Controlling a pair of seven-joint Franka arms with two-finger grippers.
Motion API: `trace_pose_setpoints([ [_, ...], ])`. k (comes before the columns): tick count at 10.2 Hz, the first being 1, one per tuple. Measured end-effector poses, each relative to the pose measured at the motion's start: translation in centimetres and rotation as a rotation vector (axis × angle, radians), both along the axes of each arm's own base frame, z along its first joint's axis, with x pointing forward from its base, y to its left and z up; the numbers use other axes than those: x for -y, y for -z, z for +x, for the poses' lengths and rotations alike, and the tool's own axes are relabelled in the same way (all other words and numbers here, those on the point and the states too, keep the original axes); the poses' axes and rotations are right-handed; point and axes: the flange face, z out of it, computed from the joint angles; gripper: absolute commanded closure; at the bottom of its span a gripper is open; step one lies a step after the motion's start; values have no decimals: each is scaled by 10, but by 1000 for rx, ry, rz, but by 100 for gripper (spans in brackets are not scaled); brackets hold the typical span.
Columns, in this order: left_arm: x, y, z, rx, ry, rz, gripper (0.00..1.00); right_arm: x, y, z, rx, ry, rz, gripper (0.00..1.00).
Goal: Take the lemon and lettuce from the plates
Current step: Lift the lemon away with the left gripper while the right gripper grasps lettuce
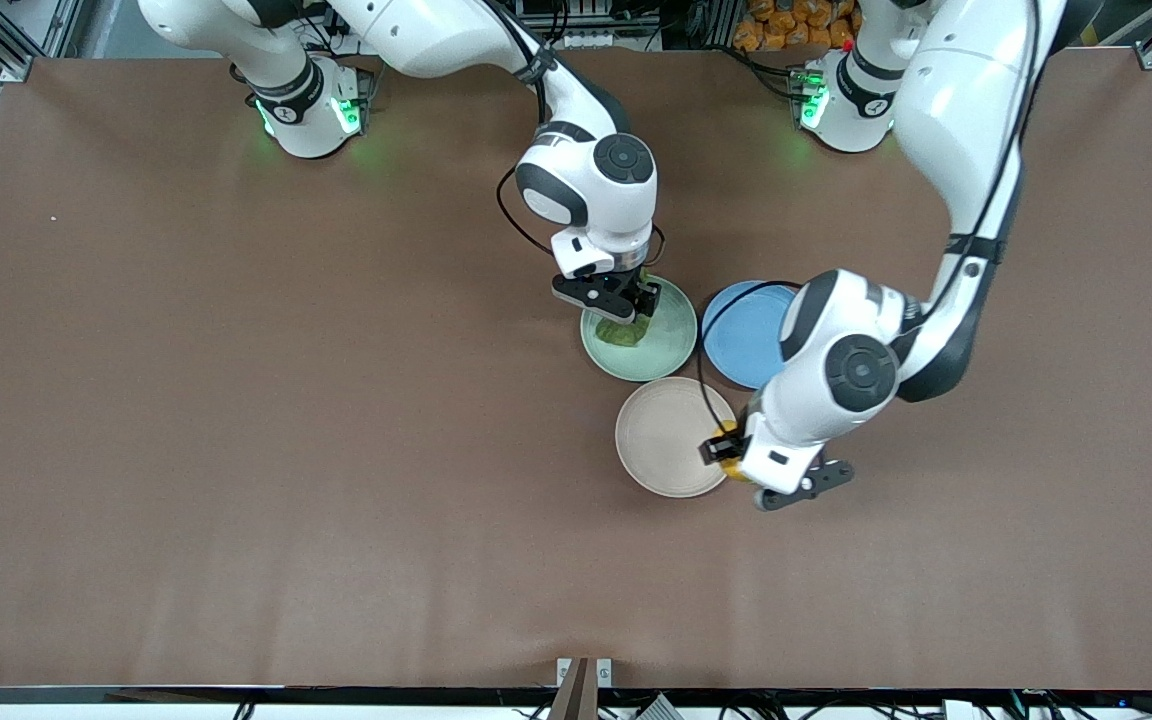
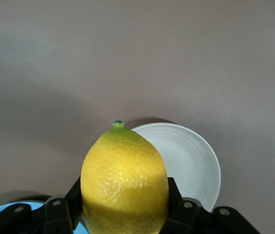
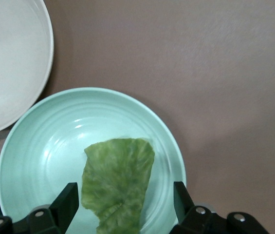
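The lemon (image 2: 124,181) is clamped between the two fingers of the left hand (image 1: 731,452), which is raised over the edge of the cream plate (image 1: 661,440) at the side toward the left arm's end of the tabletop (image 1: 236,450); the lemon's pointed tip is seen above the fingers in the left wrist view. The lettuce (image 3: 117,183) lies on the mint plate (image 3: 49,146), which sits farther from the front camera than the cream plate and beside a blue plate (image 1: 744,335). The right hand (image 1: 626,305) is held over the mint plate with its fingers spread wide on either side of the lettuce, not closed on it.
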Motion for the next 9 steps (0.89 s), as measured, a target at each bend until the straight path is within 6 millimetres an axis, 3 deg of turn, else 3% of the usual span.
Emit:
trace_pose_setpoints([
  [2,-29,-16,-2,25,-6,50,100,-4,16,-1,-1,13,7,19],
  [5,-88,-45,2,56,-59,84,100,-12,31,-1,14,10,3,67],
  [9,-150,-58,-18,60,-24,117,100,-13,38,-1,56,-39,-32,68],
])
